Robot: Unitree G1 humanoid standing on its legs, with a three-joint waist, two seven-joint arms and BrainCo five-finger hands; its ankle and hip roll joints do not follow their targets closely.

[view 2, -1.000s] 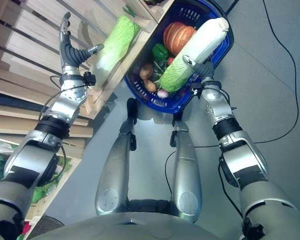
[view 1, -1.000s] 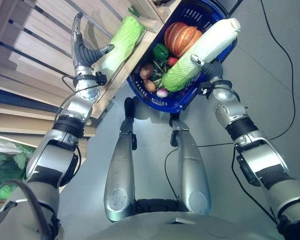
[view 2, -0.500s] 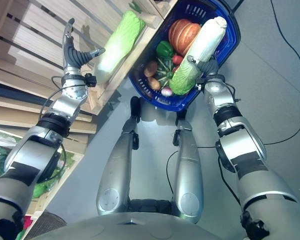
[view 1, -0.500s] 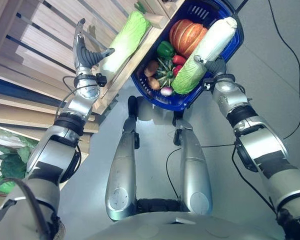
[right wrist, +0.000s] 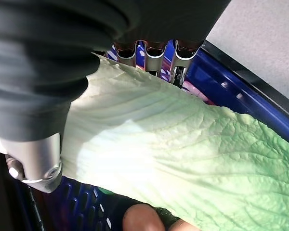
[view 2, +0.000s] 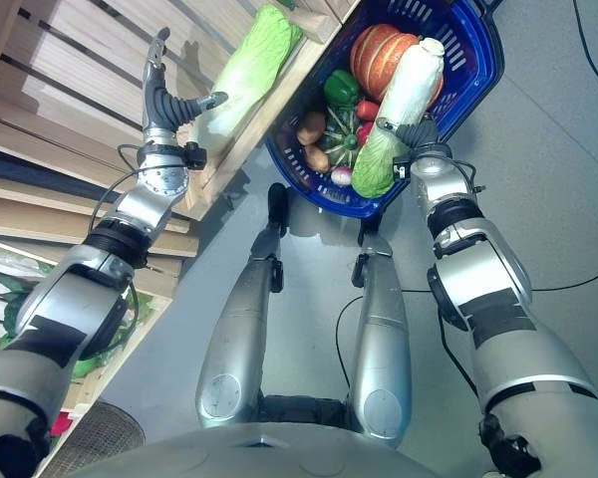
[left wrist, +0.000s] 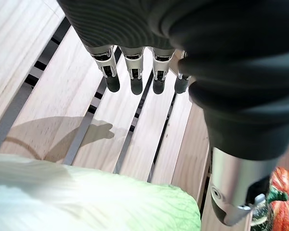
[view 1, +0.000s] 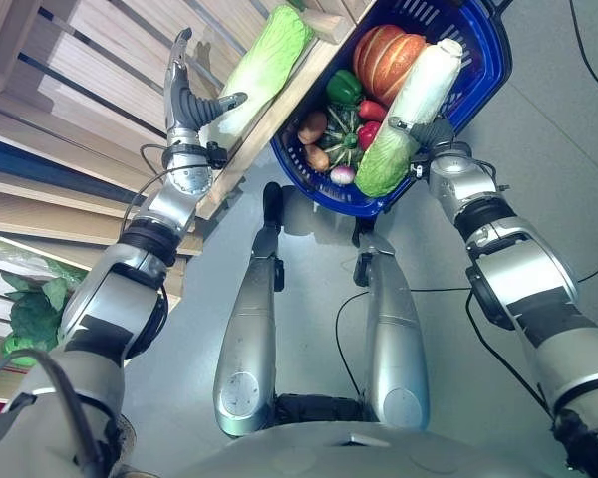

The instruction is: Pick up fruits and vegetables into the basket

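Task status: well advanced, not finished. The wooden shelf [view 1: 100,60] on the robot's left carries one napa cabbage [view 1: 264,55], lying on the slats and not yet gripped. The blue basket [view 1: 478,85] sits on the floor ahead and is already loaded: pumpkin [view 1: 389,55], green pepper [view 1: 344,88], red pepper [view 1: 371,110], potatoes [view 1: 313,127] and a small radish [view 1: 343,175], packed close together. A second napa cabbage [view 2: 399,110] lies across the basket's right side, leafy end over the near rim, white stalk end up toward the pumpkin. Right hand [view 2: 411,132] is clamped on this cabbage at mid-length; right wrist view shows fingers [right wrist: 154,52] curled over the far side of the leaf w/ thumb on the near side, so release is not yet done. Left hand [view 1: 186,100] stands just beside the shelf cabbage's pale stalk end, fingers straight and spread, thumb pointing at the stalk, holding nothing; left wrist view confirms straight fingertips [left wrist: 135,85] over bare slats w/ the cabbage below. Remaining, in my judgement: drop the held cabbage, then fetch the shelf one. Vs. the earlier frames: whole view has shifted, i.e. camera moved; the held cabbage now sits deeper in the basket, lower against the contents. Left hand's pose by the shelf cabbage is unchanged.
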